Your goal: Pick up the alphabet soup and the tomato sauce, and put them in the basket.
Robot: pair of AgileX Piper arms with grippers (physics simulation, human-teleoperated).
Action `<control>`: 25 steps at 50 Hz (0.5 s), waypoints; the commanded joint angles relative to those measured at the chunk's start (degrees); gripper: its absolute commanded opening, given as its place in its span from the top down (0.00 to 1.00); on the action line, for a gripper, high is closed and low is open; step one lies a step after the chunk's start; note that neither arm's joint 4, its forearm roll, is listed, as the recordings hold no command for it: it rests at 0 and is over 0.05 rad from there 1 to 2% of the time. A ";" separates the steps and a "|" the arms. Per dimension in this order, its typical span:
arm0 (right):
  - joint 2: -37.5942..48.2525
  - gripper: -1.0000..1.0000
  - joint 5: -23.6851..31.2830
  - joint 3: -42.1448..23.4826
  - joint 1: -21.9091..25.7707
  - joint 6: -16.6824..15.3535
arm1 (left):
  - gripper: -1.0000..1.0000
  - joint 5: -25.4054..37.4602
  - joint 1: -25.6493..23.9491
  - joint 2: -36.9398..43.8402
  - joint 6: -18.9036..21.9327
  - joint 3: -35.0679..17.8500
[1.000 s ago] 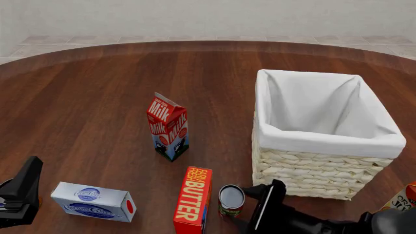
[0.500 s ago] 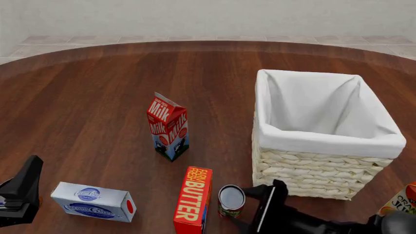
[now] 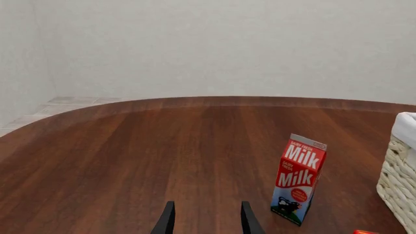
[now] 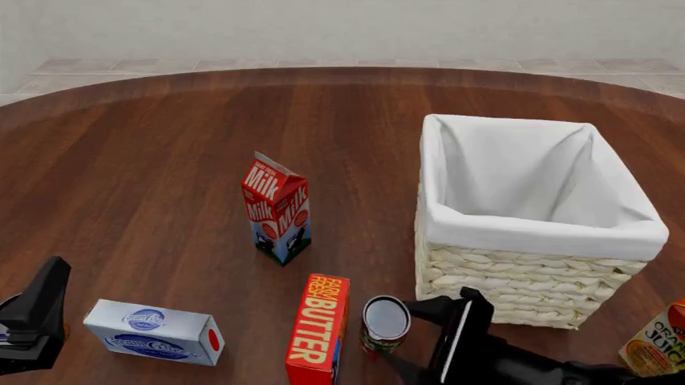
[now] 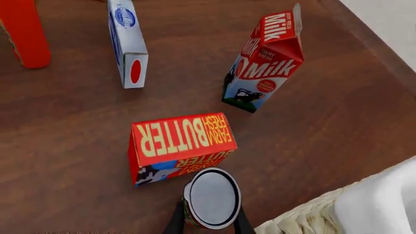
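Observation:
The tomato sauce [image 4: 386, 319], a small tin with a grey top and a red and green label, stands between the butter box and the basket [image 4: 503, 228]. My right gripper [image 4: 405, 337] is shut on it, one finger on each side. In the right wrist view the can [image 5: 211, 197] fills the gap between the fingers [image 5: 175, 222]. The cream wicker basket with its white lining also shows in the right wrist view [image 5: 364, 204]. My left gripper [image 4: 41, 309] is open and empty at the front left; its fingers [image 3: 166, 222] are spread over bare table. The alphabet soup is mostly hidden behind my left gripper.
A milk carton [image 4: 278, 210] stands mid-table. A red butter box [image 4: 319, 329] stands just left of the can. A white and blue box [image 4: 156, 330] lies at the front left. An orange juice carton [image 4: 653, 341] is at the front right corner.
My right gripper has shifted a little right and up, and the tomato sauce has moved with it, rising and tilting slightly. The left arm has not moved.

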 commanded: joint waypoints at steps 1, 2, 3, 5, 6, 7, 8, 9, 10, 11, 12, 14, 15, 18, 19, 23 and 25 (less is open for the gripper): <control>-5.70 1.00 4.57 -0.49 0.79 1.05 | 0.00 -0.21 -0.02 0.26 0.05 -0.01; -6.07 1.00 5.08 -0.67 0.94 1.14 | 0.00 -0.34 -0.02 0.41 0.06 -0.01; -6.60 1.00 5.41 -0.70 0.87 0.88 | 0.00 -0.50 -0.02 0.58 0.06 0.00; -7.66 1.00 6.73 -1.17 1.14 0.98 | 0.00 -1.00 0.00 1.08 0.02 0.00; -7.93 1.00 6.93 -1.23 1.09 0.82 | 0.00 -1.22 0.00 1.29 0.03 0.00; -8.33 1.00 7.46 -1.44 1.17 0.94 | 0.00 -1.42 0.00 1.49 0.02 0.01; -8.93 1.00 8.07 -1.64 1.26 0.89 | 0.00 -1.69 0.00 1.76 0.00 0.01; -9.42 1.00 8.56 -1.77 1.30 0.82 | 0.00 -1.91 0.01 1.99 -0.03 0.01; -10.06 1.00 9.32 -2.03 1.39 0.89 | 0.00 -2.18 0.02 2.26 -0.04 0.01; -10.49 1.00 9.74 -2.16 1.44 0.83 | 0.00 -2.06 0.01 2.13 -0.02 0.01; -11.09 1.00 10.46 -2.39 1.54 0.95 | 0.00 -2.14 0.02 2.21 -0.05 0.01; -12.19 1.00 11.49 -2.71 1.69 0.83 | 0.00 -2.39 0.04 2.44 -0.09 0.01; -12.80 1.00 12.16 -2.92 1.74 0.93 | 0.00 -2.12 0.04 2.16 -0.09 0.01; -14.35 1.00 13.26 -2.93 1.65 0.68 | 0.00 -1.16 0.04 1.20 -0.10 -0.01; -14.87 1.00 13.50 -2.82 1.62 0.45 | 0.00 -0.77 0.03 0.79 -0.09 -0.01; -17.15 1.00 15.38 -3.06 1.49 0.20 | 0.00 -0.15 0.03 0.15 -0.08 -0.02; -17.43 1.00 15.63 -3.13 1.43 0.17 | 0.00 -0.11 0.03 0.09 -0.10 -0.02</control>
